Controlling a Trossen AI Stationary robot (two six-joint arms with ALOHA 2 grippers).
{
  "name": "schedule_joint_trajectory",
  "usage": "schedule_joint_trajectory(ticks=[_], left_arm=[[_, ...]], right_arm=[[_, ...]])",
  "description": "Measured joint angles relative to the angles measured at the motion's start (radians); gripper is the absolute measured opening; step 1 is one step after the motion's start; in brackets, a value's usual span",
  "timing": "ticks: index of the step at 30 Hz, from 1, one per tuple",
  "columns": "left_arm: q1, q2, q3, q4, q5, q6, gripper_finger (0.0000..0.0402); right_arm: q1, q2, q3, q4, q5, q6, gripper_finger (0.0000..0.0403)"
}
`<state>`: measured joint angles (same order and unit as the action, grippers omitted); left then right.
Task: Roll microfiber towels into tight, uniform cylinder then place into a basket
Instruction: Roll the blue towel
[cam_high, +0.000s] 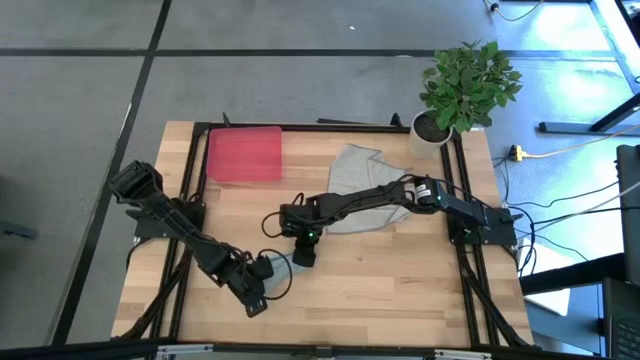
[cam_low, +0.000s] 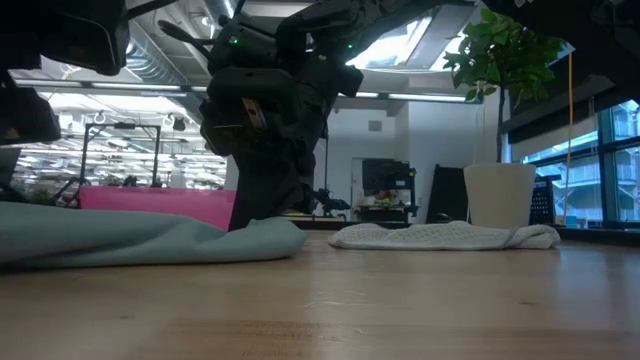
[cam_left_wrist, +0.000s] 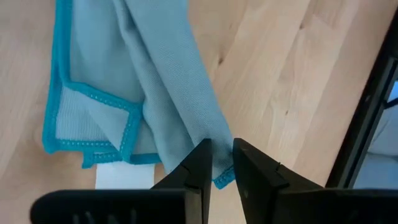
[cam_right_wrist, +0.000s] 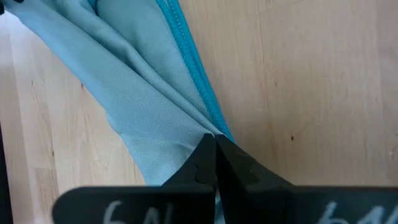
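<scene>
The pale blue-teal microfiber towel (cam_left_wrist: 155, 81) lies gathered into a long bunch on the wooden table, between my two grippers near the table's front middle. My left gripper (cam_left_wrist: 222, 158) is part open around one end of it and my right gripper (cam_right_wrist: 214, 149) is shut on the other. In the high view only a small patch of this towel (cam_high: 281, 265) shows between the left gripper (cam_high: 262, 271) and the right gripper (cam_high: 303, 256). The light grey towel (cam_high: 358, 180) lies crumpled behind, partly under my right arm. The basket, a red tray (cam_high: 244, 156), rests flat at the far left. My left gripper has the towel's end between its two part-open fingers, beside the bright blue hem (cam_left_wrist: 222, 178). The fingers slant down onto it from above. Several gathered folds run away from them, slack on the table. My right gripper pinches the bunched towel between its two fingers, right by the stitched blue hem (cam_right_wrist: 208, 121). The fingers slant down from above. Several folds fan out from the pinch, and the cloth (cam_low: 150, 240) lies on the table.
A white pot with a green plant (cam_high: 462, 85) stands at the table's far right corner. A black frame rail (cam_left_wrist: 367, 106) runs along the table's edge near my left gripper. Bare wood (cam_high: 400, 280) lies at the near right.
</scene>
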<state>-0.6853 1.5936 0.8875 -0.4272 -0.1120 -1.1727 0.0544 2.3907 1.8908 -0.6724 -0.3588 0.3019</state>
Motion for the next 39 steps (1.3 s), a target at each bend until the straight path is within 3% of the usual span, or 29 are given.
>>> schedule_joint_trajectory(ticks=[34, 39], left_arm=[[0.04, 0.001, -0.001, 0.003, 0.077, -0.1, 0.0057], [0.036, 0.049, -0.001, 0.006, 0.081, -0.101, 0.0057]], right_arm=[[-0.001, 0.0, 0.0, 0.002, 0.0, -0.019, 0.0003], [-0.001, 0.0, 0.0, 0.002, -0.001, -0.019, 0.0003]])
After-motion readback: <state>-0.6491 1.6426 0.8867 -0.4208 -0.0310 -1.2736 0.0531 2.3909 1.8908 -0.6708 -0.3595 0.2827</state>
